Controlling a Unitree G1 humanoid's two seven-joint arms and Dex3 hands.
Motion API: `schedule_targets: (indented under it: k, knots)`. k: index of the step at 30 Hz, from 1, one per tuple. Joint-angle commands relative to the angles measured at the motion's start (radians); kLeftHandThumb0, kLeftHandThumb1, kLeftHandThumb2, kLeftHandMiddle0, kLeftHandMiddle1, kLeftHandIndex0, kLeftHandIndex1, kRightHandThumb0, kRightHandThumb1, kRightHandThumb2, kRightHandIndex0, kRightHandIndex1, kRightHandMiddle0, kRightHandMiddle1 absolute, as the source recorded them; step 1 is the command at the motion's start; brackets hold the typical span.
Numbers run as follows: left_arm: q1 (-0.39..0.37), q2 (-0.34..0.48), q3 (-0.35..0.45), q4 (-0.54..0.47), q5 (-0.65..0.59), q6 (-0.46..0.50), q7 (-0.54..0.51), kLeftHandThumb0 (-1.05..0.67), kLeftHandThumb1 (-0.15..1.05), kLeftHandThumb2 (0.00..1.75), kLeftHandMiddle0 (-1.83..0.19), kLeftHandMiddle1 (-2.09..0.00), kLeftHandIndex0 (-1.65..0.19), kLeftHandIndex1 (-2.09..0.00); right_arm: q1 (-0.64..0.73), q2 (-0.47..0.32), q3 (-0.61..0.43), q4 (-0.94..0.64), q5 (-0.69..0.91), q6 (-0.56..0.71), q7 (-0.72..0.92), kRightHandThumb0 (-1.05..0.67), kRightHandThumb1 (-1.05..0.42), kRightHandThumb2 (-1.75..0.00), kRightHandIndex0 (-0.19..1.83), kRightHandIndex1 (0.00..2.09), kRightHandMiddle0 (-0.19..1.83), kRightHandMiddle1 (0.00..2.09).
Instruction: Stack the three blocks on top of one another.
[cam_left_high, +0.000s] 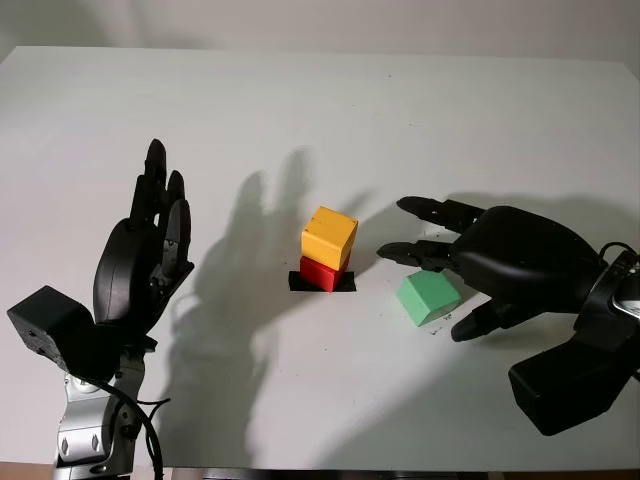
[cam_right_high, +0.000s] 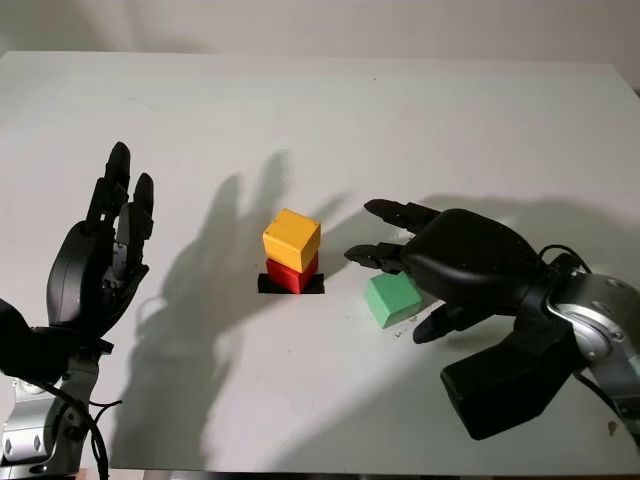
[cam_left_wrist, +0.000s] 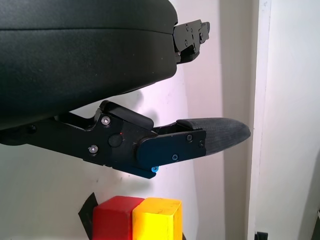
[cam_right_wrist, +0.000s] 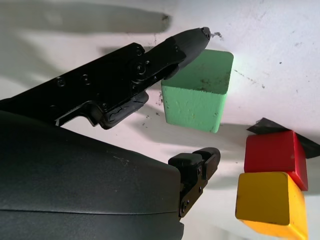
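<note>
A yellow block (cam_left_high: 329, 237) sits on a red block (cam_left_high: 319, 272), which stands on a small black mark (cam_left_high: 322, 284) in the middle of the white table (cam_left_high: 300, 110). To its right a green block (cam_left_high: 428, 297) lies on the table. My right hand (cam_left_high: 470, 265) hovers around the green block, open, with two fingers beyond it and the thumb (cam_left_high: 482, 319) on the near side; the wrist view shows gaps between the fingers (cam_right_wrist: 190, 40) and the green block (cam_right_wrist: 197, 92). My left hand (cam_left_high: 150, 245) is raised at the left, open, well apart from the stack.
The table's far edge (cam_left_high: 320, 52) meets a pale wall. Bare white surface lies behind and in front of the stack. Shadows of both hands fall across the middle.
</note>
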Motion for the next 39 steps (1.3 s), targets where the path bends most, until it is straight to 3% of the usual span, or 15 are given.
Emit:
schedule_targets:
  k: [1, 8, 17, 20, 23, 32, 39]
  knots:
    - [0.013, 0.009, -0.002, -0.016, 0.004, -0.003, -0.003, -0.72, 1.05, 0.49, 0.19, 0.00, 0.19, 0.00, 0.014, 0.005, 0.002, 0.004, -0.011, -0.008, -0.019, -0.57, -0.82, -0.05, 0.09, 0.07, 0.46, 0.08]
    - [0.023, 0.015, -0.003, -0.048, 0.018, 0.046, 0.016, -0.74, 1.05, 0.46, 0.19, 0.00, 0.19, 0.00, 0.017, 0.016, -0.001, 0.015, -0.002, -0.005, -0.039, -0.51, -0.83, -0.06, 0.12, 0.07, 0.56, 0.12]
    - [0.023, 0.004, -0.003, -0.045, 0.032, 0.023, 0.024, -0.72, 1.05, 0.45, 0.19, 0.00, 0.19, 0.00, 0.013, 0.010, -0.009, 0.030, 0.026, -0.026, -0.058, -0.41, -0.90, -0.06, 0.24, 0.09, 0.73, 0.27]
    - [0.022, 0.000, -0.001, -0.034, 0.023, 0.005, 0.017, -0.70, 1.05, 0.44, 0.19, 0.00, 0.19, 0.00, 0.010, 0.008, -0.009, 0.036, 0.039, -0.032, -0.054, -0.37, -0.92, -0.06, 0.28, 0.06, 0.53, 0.83]
    - [0.023, -0.003, -0.002, -0.027, 0.036, -0.016, 0.027, -0.69, 1.05, 0.44, 0.19, 0.00, 0.19, 0.00, 0.004, 0.004, -0.007, 0.044, 0.050, -0.040, -0.048, -0.33, -0.94, -0.06, 0.30, 0.06, 0.47, 1.07]
    - [0.019, -0.015, -0.009, -0.014, 0.063, -0.068, 0.057, -0.67, 1.05, 0.42, 0.19, 0.00, 0.19, 0.00, -0.042, -0.011, -0.006, 0.057, 0.049, -0.031, -0.013, -0.32, -0.96, -0.06, 0.32, 0.06, 0.41, 1.16]
    - [0.018, -0.016, -0.016, 0.001, 0.069, -0.099, 0.052, -0.65, 1.05, 0.43, 0.19, 0.00, 0.19, 0.00, -0.150, -0.009, -0.020, 0.091, 0.180, 0.049, 0.083, -0.29, -0.97, -0.06, 0.35, 0.07, 0.38, 1.18]
